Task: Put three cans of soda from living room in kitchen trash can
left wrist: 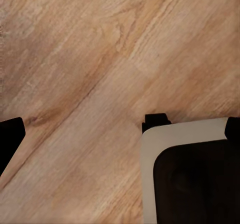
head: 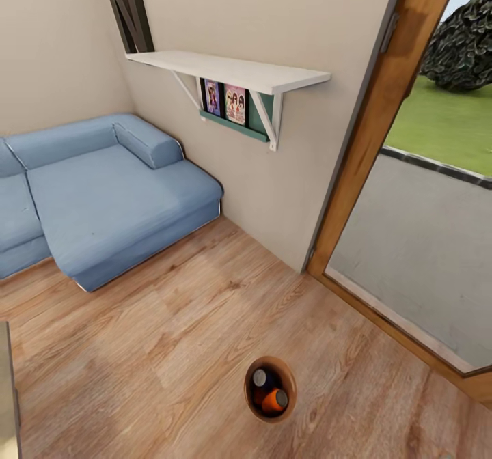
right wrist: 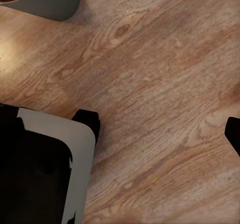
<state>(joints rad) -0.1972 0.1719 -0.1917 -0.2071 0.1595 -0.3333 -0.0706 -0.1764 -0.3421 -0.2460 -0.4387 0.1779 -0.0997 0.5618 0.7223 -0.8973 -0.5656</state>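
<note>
standing on wood floor (head: 171,350), tash can (head: 270,389) holding cans, near right end effector (right wrist: 162,126)

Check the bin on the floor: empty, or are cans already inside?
Not empty. The tash can stands upright on the wood floor, holding cans of soda: silver tops and orange show; the count is unclear.

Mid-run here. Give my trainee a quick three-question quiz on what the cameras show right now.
1. True or false: the trash can stands on the wood floor.
2. What lies inside it? A) soda cans B) books C) nothing
3. Which piece of furniture sits against the wall below the white shelf?

Key: 1 true. 2 A; an orange can and a silver top are visible, the count is unclear. 3 the blue sofa.
</note>
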